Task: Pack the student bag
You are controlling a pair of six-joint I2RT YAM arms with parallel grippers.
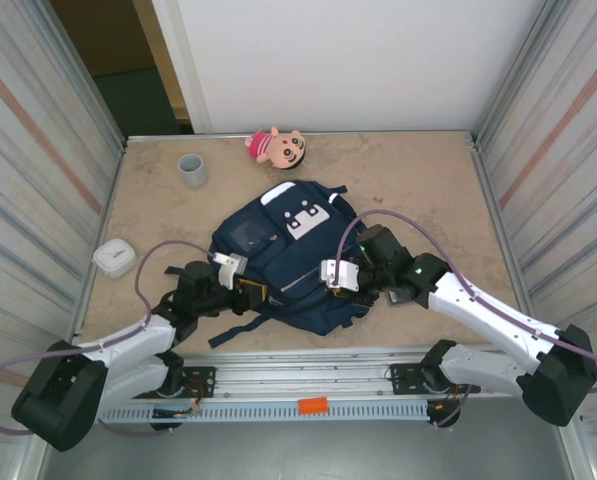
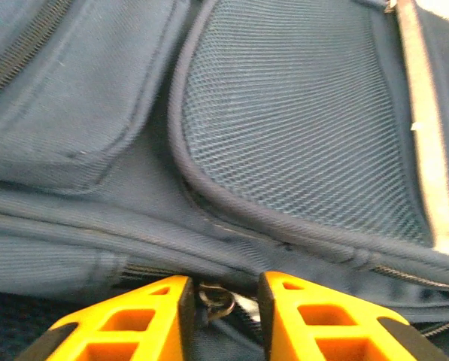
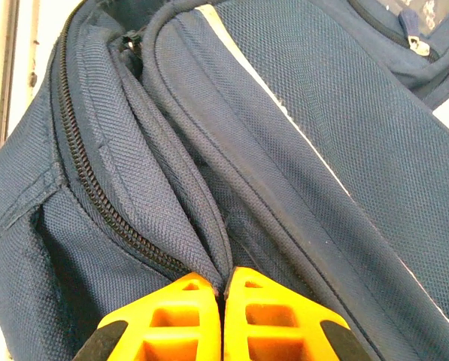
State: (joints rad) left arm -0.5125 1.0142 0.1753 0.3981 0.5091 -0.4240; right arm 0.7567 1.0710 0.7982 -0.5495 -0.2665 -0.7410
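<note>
Student bag (image 1: 278,255), a large navy-blue fabric backpack with white reflective stripes and a white cartoon-face patch whose markings are too small to read, lies flat mid-way on the beige tabletop (image 1: 428,190), a pink plush doll (image 1: 276,147) at its 12 o'clock. At its 7 o'clock edge the left gripper (image 2: 224,289) holds its orange fingers apart, either side of a small metal zipper pull (image 2: 218,299). At 5 o'clock the right gripper (image 3: 220,289) has its fingers pressed together, pinching a fold of the bag's fabric.

We see the student bag (image 2: 299,128) cut off in both wrist views; metal pull (image 2: 218,299) too blurred to identify.
</note>
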